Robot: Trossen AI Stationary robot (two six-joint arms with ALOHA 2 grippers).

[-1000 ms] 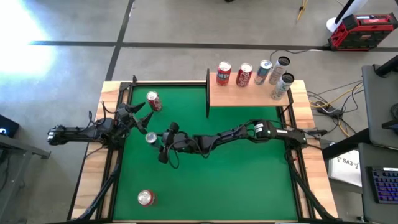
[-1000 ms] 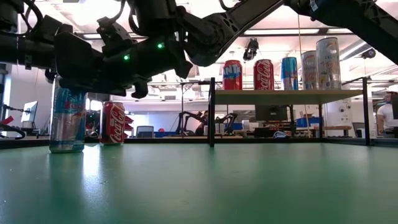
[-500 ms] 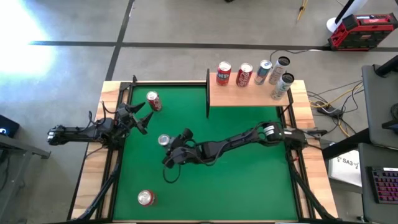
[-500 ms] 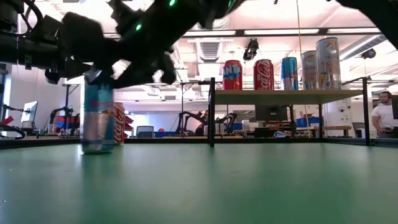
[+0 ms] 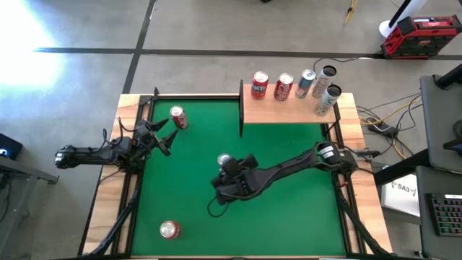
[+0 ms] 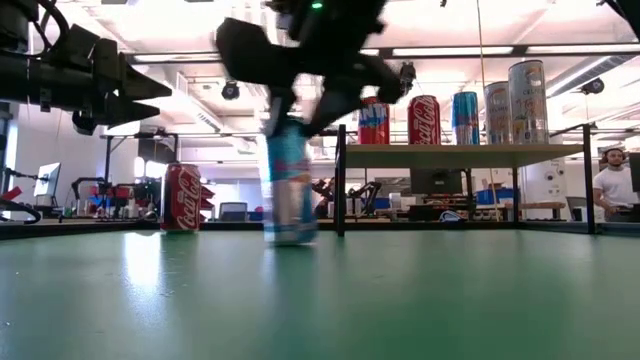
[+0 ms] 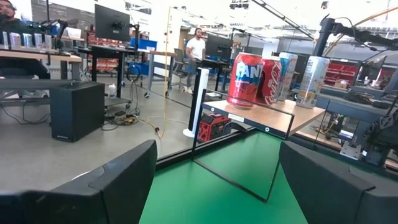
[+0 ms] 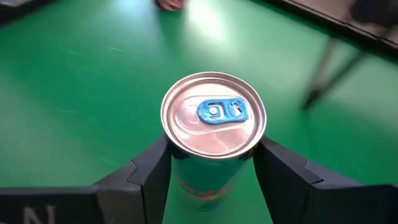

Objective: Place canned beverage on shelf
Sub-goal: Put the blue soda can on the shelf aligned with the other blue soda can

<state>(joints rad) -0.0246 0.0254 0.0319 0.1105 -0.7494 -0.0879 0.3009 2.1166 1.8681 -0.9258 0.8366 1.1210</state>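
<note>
We're in the carry step. Right gripper (image 5: pixel 226 170) is clamped on the slim blue can (image 5: pixel 224 159), one finger on each side just below the rim, can upright; in the low view it looks just off the felt, though blurred. That puts the can near the middle of the green table (image 5: pixel 303 209), and the shelf (image 5: pixel 285 112) sits at about 1 o'clock from it, well apart.

Shelf already holds five cans, four along its far edge and one in front of them at the right end, so free board looks to be the rest of the near strip and the left part.

Next move, as we read it: lift enough to clear the shelf's front edge and the black post (image 5: pixel 241 108) at its left corner, swing toward 1 o'clock, set down on bare wood without nudging the row, then release.

Left gripper (image 5: pixel 163 136) waits at 9 o'clock, fingers apart and holding nothing. Red cans at 11 o'clock (image 5: pixel 177 117) and 7 o'clock (image 5: pixel 169 230) are untouched.
</note>
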